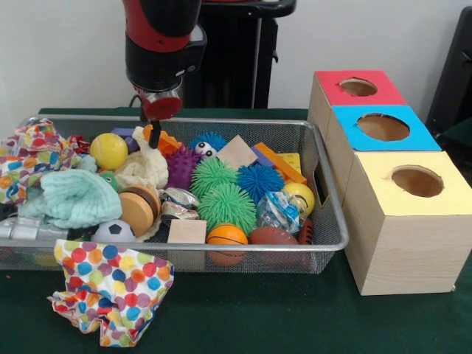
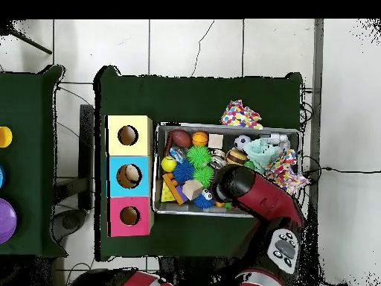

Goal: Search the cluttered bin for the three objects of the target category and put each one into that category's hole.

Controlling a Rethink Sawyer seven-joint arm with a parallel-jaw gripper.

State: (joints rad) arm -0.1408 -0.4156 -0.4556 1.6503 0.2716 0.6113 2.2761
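Tool (image 1: 155, 137) low over bin's (image 1: 324, 221) far side, cream cloth (image 1: 145, 168) just below

A lab: pedestal-mounted robot arm (image 1: 162, 44), green-clothed table (image 1: 258, 317), tiled floor (image 2: 193, 45)

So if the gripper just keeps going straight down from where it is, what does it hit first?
Probably the cream cloth bunched at the bin's far side, or the orange toy beside it. The gripper hangs right above both, and depth is hard to judge here.
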